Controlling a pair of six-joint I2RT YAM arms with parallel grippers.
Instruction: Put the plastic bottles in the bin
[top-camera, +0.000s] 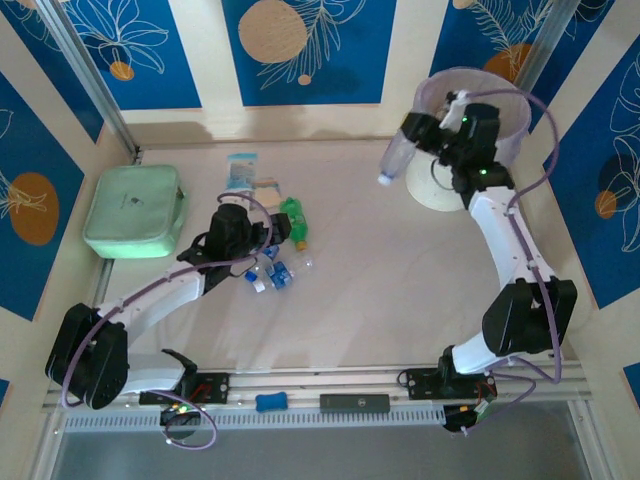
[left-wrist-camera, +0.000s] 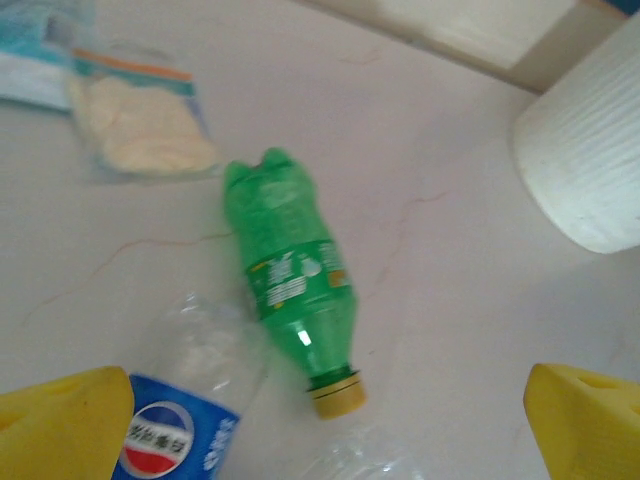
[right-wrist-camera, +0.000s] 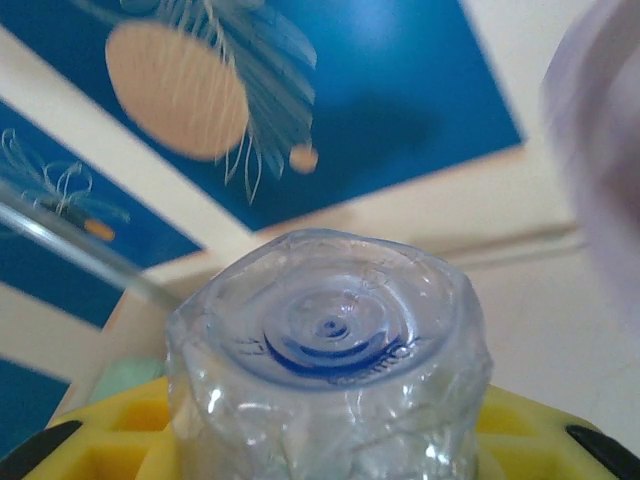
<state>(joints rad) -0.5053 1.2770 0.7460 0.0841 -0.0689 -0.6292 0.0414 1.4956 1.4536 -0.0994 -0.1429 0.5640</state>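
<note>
My right gripper (top-camera: 420, 136) is shut on a clear plastic bottle (top-camera: 396, 160) and holds it in the air just left of the bin (top-camera: 500, 100), with the cap pointing down. In the right wrist view the bottle's base (right-wrist-camera: 330, 335) faces the camera between the yellow fingers (right-wrist-camera: 110, 440). My left gripper (top-camera: 250, 238) stands open, low over a cluster of bottles (top-camera: 272, 272) on the table. A green bottle with a yellow cap (left-wrist-camera: 290, 275) lies ahead of the wide-apart fingers (left-wrist-camera: 60, 425). A clear bottle with a blue label (left-wrist-camera: 180, 430) lies beside it.
A mint-green zip pouch (top-camera: 135, 210) lies at the far left. Flat packets (top-camera: 245, 172) lie behind the bottles, one with pale contents (left-wrist-camera: 140, 125). The bin's white wall (left-wrist-camera: 585, 170) stands to the right. Panelled walls close in the table on three sides.
</note>
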